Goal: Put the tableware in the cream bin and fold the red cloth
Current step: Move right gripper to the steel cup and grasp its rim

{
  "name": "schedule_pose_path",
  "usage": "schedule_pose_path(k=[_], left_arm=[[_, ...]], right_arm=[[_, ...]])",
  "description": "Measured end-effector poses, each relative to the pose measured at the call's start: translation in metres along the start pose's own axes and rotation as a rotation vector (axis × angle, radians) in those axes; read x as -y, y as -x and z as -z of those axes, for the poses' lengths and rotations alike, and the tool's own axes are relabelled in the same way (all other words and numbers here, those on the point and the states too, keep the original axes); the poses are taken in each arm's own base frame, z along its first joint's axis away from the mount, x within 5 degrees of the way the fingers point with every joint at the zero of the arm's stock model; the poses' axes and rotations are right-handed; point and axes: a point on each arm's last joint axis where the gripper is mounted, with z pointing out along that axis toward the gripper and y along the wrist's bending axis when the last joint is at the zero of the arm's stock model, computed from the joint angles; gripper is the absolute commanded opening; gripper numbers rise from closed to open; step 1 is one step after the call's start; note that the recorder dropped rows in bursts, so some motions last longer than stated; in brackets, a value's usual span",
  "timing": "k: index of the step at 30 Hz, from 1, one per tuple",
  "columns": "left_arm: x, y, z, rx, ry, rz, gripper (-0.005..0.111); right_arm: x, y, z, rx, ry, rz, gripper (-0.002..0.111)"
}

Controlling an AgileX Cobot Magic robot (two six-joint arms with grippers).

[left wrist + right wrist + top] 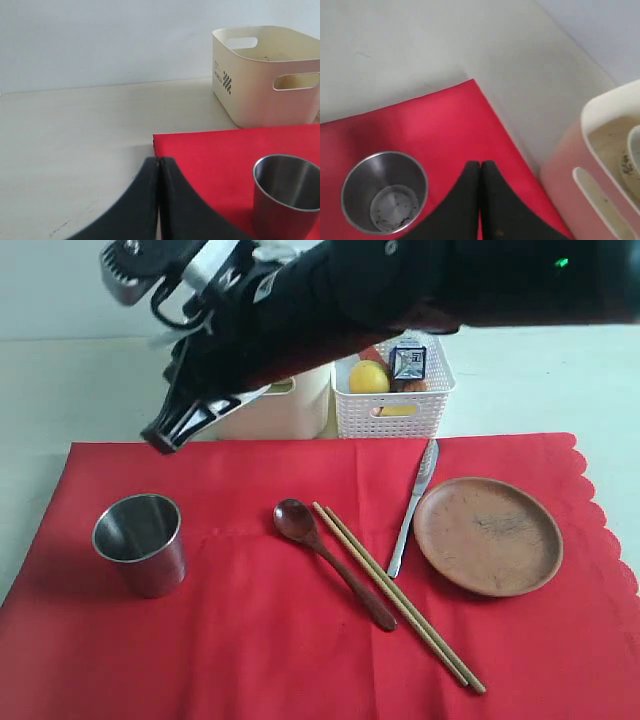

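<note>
- Right gripper [480,167], jaws pressed together on nothing, hangs above the large bright red cloth [250,640] between the steel cup [140,540] and the tall cream plastic bin [610,105]; it is probably between picks.
- Left gripper [159,165], likewise closed and empty, is raised beside the cloth's corner, out of the way.
- Dark brown spoon [330,560], wooden chopsticks [400,598], silver table knife [413,505] and round reddish-brown plate [487,535] lie on the cloth, so folding must wait.

One cup [140,540], spoon [335,567], knife [413,508], plate [487,535]; two chopsticks [398,597]
</note>
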Motion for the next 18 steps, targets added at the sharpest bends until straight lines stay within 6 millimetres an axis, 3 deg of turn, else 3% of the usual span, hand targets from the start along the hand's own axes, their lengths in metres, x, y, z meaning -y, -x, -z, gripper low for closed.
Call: schedule_pose_path(k=[11, 18], left_arm=[[0.0, 0.0, 0.0, 0.0, 0.0, 0.0, 0.003], [0.0, 0.0, 0.0, 0.0, 0.0, 0.0, 0.003]], right_arm=[[-0.03, -0.025, -0.058, -0.053, 0.021, -0.096, 0.063], [-0.033, -0.008, -0.068, -0.111, 0.107, -0.125, 0.068]])
